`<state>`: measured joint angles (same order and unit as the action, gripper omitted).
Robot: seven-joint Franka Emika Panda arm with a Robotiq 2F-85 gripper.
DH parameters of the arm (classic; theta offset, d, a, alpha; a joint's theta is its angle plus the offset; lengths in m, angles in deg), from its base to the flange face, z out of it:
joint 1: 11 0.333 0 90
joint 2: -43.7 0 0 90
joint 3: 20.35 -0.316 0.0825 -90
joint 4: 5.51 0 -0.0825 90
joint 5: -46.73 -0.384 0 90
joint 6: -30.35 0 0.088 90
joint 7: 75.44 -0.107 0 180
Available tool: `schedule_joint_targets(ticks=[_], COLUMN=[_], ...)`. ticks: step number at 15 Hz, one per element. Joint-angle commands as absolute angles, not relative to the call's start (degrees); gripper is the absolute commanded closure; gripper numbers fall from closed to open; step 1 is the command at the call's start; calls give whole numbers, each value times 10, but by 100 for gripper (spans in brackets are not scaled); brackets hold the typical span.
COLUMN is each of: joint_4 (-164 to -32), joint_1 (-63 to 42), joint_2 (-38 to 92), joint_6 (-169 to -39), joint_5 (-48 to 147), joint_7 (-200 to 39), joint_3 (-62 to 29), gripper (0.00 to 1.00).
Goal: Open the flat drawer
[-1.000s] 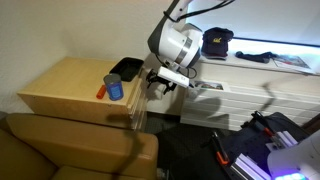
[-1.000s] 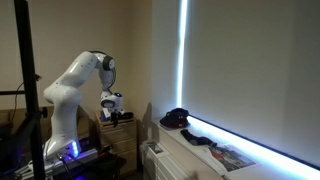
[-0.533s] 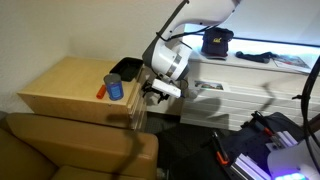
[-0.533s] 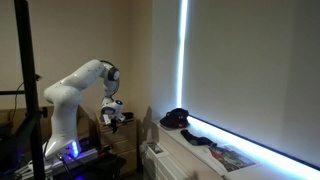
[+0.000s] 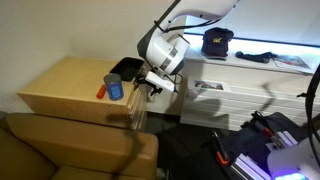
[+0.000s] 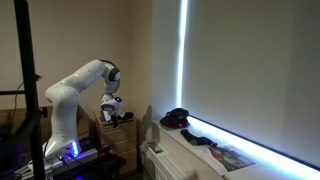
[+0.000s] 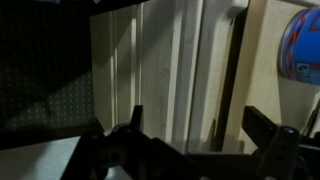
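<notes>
The light wooden cabinet (image 5: 65, 85) stands at the left, its front facing my arm. The flat drawer is a thin pale strip just under the cabinet's top (image 5: 138, 99). In the wrist view it runs as a narrow pale band (image 7: 220, 70) beside a dark gap. My gripper (image 5: 150, 86) is close in front of the cabinet's upper front edge, and also shows in an exterior view (image 6: 114, 114). In the wrist view my gripper (image 7: 200, 135) is open, with one finger on each side of the drawer fronts and nothing between them. Whether a finger touches the wood cannot be told.
A blue can (image 5: 114, 88) with a small red thing beside it and a black tray (image 5: 126, 69) sit on the cabinet top; the can shows in the wrist view (image 7: 300, 45). The white ribbed-front radiator (image 5: 250, 90) stands to the right, with a dark cap (image 5: 217, 42) on the windowsill above it. A brown sofa (image 5: 70, 150) is in front.
My gripper has moved left toward the cabinet's front and now sits close to its upper edge. The jaws have stayed open.
</notes>
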<state>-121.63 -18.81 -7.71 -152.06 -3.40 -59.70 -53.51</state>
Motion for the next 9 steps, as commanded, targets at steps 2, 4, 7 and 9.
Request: schedule_joint_targets(ticks=[2,4,7,9], joint_4=[-1216,-1213,-1193,-1182], joint_1=[-188,-178,-159,-149], joint_2=[-77,-78,-97,-104], joint_6=[-1520,-1518,-1518,-1522], joint_5=[-34,-34,-26,-25], joint_7=[-597,-604,-606,-605], joint_3=[-535,-523,-507,-503], gripper=[0,0,0,0])
